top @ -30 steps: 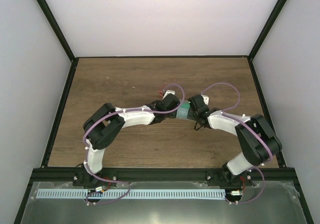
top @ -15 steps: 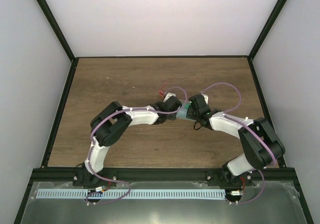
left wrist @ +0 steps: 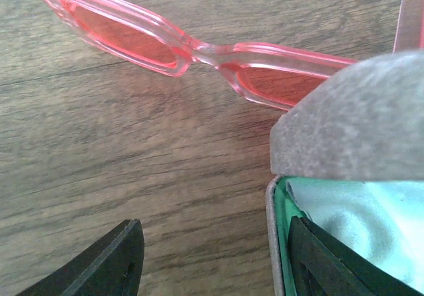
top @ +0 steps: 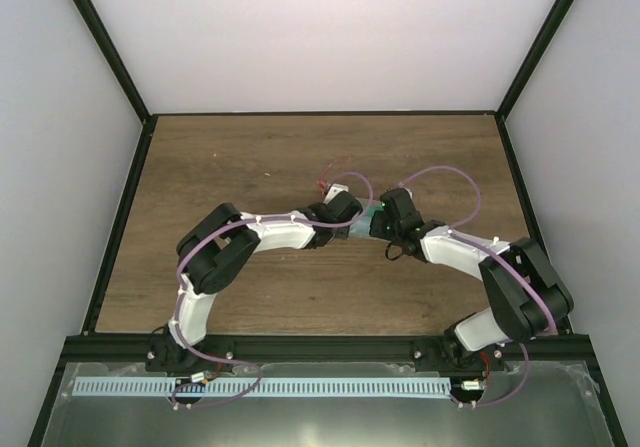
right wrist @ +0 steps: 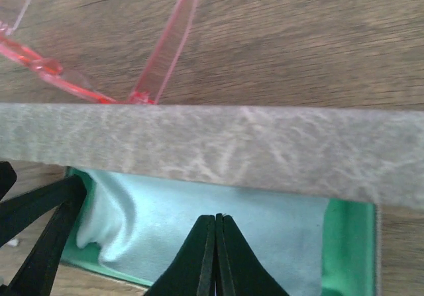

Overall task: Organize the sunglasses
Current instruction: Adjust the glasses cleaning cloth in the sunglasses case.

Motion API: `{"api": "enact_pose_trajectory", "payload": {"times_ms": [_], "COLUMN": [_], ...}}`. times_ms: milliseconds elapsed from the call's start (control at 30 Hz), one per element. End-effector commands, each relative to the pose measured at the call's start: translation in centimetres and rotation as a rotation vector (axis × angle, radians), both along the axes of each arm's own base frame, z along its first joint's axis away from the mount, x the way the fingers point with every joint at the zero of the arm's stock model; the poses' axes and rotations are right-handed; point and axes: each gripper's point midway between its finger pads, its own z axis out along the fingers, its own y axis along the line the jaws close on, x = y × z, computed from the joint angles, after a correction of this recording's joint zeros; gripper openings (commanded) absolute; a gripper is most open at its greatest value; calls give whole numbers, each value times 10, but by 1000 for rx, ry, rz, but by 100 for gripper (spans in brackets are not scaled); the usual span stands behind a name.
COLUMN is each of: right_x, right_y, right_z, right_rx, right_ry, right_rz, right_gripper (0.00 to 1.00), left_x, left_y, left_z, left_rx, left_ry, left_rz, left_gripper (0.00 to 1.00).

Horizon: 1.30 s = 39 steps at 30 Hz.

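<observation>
Gaping left hand [left wrist: 213, 224] astride case rim [left wrist: 271, 233]; right hand [right wrist: 215, 220] perhaps pinching cloth [right wrist: 271, 220].

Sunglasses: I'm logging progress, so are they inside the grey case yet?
No, the sunglasses lie on the wooden table outside the open grey case.

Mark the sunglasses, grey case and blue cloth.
sunglasses [left wrist: 209, 49], left wrist view, bridge of the frame.
grey case [left wrist: 358, 117], left wrist view, lid's outer shell.
blue cloth [right wrist: 199, 210], right wrist view, its middle, inside the case.

Pale walls [top: 320, 37] (black-framed at the corners) enclose a wood-grain table [top: 230, 157].
</observation>
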Motion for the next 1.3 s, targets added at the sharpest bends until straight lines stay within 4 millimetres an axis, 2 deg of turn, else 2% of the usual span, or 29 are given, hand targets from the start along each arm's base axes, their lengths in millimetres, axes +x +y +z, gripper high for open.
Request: {"api": "enact_pose_trajectory", "payload": {"times_ms": [0, 133, 267, 367, 467, 567, 867, 1067, 1267], "right_x": [6, 7, 7, 6, 5, 5, 4, 4, 5], "right_y": [18, 22, 14, 10, 6, 5, -7, -5, -12], "right_z": [16, 11, 9, 11, 13, 10, -16, -16, -8], "right_rx": [86, 96, 71, 61, 49, 40, -16, -9, -37], "right_ry": [-47, -39, -39, -44, -47, -44, 18, 15, 6], "right_rz": [70, 78, 44, 28, 20, 17, -46, -36, -61], "right_gripper": [1, 1, 1, 1, 1, 1, 1, 1, 1], "left_x": [-2, -11, -17, -16, -9, -3, 5, 0, -5], "left_y": [5, -13, -36, -46, -45, -36, -7, -18, -29], "left_z": [33, 38, 25, 17, 10, 5, 6, 4, 14], "left_rx": [-34, -119, -173, -176, -134, -74, 51, -5, -81], "left_ry": [-48, -17, 42, 60, 52, 29, -30, -10, 4], "left_rz": [10, -49, -114, -130, -108, -71, 9, -28, -71], "left_gripper": [62, 62, 63, 64, 64, 64, 64, 64, 65]}}
